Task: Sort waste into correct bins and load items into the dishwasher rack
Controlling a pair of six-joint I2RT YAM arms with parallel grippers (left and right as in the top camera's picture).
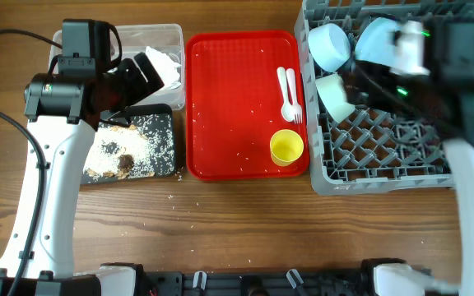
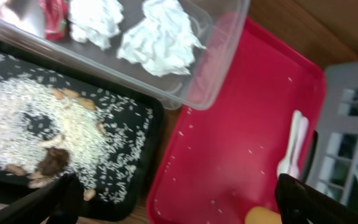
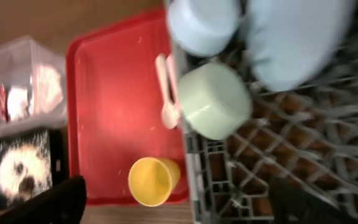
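Wood-grain bench (image 1: 237,222) is carrying everything we are describing. At its left, the clear plastic tub (image 1: 171,37) is holding two crumpled white napkins (image 2: 160,37) and a small red wrapper (image 2: 55,15), so the dry rubbish is sitting together. Just beside it, nearer the robot, the black tray (image 2: 135,155) is holding rice-like food scraps (image 2: 30,124) with brown bits. We are judging that this is keeping food apart from paper.

In the middle, the flat red serving tray (image 1: 229,99) is bearing stray grains and three items. A white plastic spoon (image 1: 285,94) and fork (image 1: 296,105) are lying side by side near its right edge, and a small yellow cup (image 1: 286,146) is standing upright at its near right corner. We are taking these three as waiting to be loaded.

At the right, the grey dishwasher rack (image 1: 385,156) is holding a light blue bowl (image 1: 329,45), a paler bowl (image 1: 334,97) and a light blue plate (image 1: 373,39). They are leaning among the pegs in its far left part, probably so the pegs are propping them.

Left pincer (image 2: 176,186) is hovering over the bins beside the red tray, fingers spread wide and holding nothing. Right pincer (image 3: 178,186) is hanging over the rack, likewise wide and empty. Overhead, its arm is showing as a blur.

We are finding no brand, label or legible writing. Any print on the wrapper is too blurred to read.
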